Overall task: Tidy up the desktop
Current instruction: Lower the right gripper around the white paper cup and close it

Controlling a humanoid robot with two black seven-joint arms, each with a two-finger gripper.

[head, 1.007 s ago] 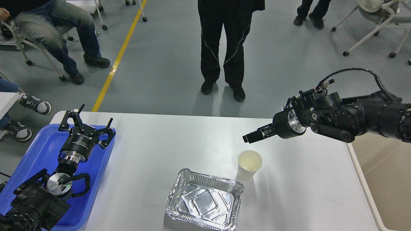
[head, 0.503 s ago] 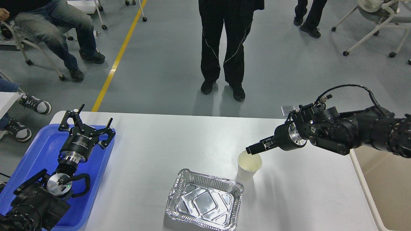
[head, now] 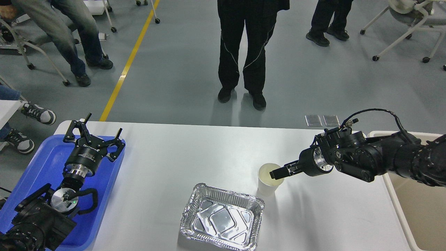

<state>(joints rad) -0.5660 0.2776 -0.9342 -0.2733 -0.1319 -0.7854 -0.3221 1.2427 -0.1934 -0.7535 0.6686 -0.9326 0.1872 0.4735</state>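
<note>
The white desktop [head: 167, 164] holds a white paper cup [head: 267, 186], standing upright, and an empty foil tray [head: 222, 221] just in front and to the left of it. My right gripper [head: 277, 173] reaches in from the right, and its dark tip sits at the cup's right rim, over the opening. Its two fingers cannot be told apart, and whether it grips the rim is not visible. My left gripper [head: 95, 133] is open and empty, with fingers spread, above the far end of the blue plastic tray [head: 41, 164] at the left.
A beige bin [head: 418, 202] stands beside the table's right edge, under my right arm. A person [head: 247, 52] stands just beyond the table's far edge. Other people and wheeled chairs are farther back.
My right gripper has come down and slightly toward me, from well above the cup to its rim. The left arm, cup and foil tray have not moved.
</note>
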